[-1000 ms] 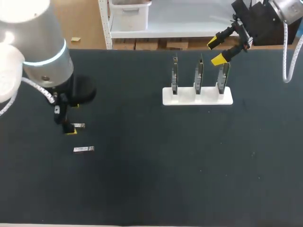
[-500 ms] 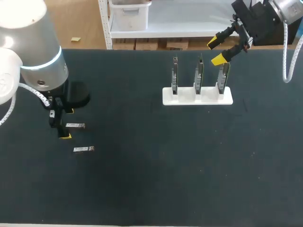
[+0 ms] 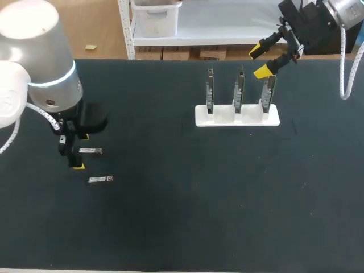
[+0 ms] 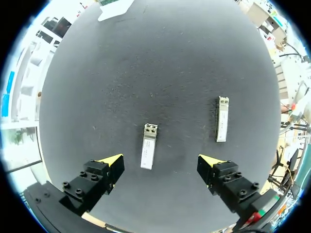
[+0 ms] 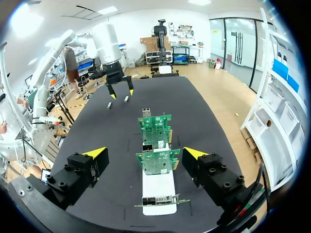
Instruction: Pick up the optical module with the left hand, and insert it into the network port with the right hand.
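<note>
Head overhead, wrists lower, sharing table [image 3: 187, 222]

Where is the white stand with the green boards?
In the head view the white stand sits far right on the table, near the right gripper, with three boards upright in it.

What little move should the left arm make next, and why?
Probably lower the left end effector straight down. Its fingers are open and it hovers over the optical module, which lies flat between them with neither finger touching it. The second module lies outside the fingers, off to one side. Once down, the fingers could close on the near one.
</note>
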Robot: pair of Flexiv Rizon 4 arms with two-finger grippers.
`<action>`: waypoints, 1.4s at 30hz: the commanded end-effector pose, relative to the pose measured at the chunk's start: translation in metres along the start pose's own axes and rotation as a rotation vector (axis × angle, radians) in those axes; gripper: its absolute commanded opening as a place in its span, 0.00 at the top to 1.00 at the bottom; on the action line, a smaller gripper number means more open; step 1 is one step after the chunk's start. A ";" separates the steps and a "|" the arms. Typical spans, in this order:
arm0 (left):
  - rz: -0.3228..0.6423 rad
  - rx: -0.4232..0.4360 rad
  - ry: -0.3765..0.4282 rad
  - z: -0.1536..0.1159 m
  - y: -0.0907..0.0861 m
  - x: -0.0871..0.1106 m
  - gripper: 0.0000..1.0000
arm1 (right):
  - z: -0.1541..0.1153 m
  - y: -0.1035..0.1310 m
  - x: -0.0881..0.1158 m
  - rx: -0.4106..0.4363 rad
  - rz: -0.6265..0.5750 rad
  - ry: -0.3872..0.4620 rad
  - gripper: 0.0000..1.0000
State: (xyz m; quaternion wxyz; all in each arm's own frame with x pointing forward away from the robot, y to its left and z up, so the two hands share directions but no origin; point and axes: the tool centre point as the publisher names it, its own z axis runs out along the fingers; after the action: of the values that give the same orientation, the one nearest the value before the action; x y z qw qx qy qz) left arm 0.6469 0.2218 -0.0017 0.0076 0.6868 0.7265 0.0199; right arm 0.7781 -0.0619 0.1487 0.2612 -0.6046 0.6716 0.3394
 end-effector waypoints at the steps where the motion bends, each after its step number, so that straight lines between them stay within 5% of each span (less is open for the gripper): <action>1: 0.004 0.010 0.004 0.005 0.007 -0.002 0.00 | 0.000 0.001 0.000 0.003 0.000 0.000 0.00; 26: 0.011 0.045 -0.017 0.018 0.006 0.002 0.00 | 0.000 0.001 0.000 0.003 0.000 0.000 0.00; 28: 0.009 0.049 -0.019 0.019 0.006 0.002 0.52 | 0.000 0.001 0.000 0.003 0.000 0.000 0.00; 30: 0.011 0.053 -0.019 0.019 0.007 0.002 0.82 | 0.000 0.001 0.000 0.003 0.000 0.000 0.00; 32: 0.015 0.057 -0.021 0.020 0.007 0.002 1.00 | 0.000 0.001 0.000 0.003 0.000 0.000 0.00; 42: 0.025 0.067 -0.022 0.021 0.008 0.002 1.00 | 0.000 0.001 0.000 0.003 0.000 0.000 0.00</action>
State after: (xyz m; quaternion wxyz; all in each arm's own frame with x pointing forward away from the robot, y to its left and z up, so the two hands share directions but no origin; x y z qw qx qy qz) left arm 0.6531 0.2247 -0.0198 -0.0049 0.6948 0.7191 -0.0095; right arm 0.7781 -0.0619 0.1487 0.2612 -0.6046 0.6716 0.3394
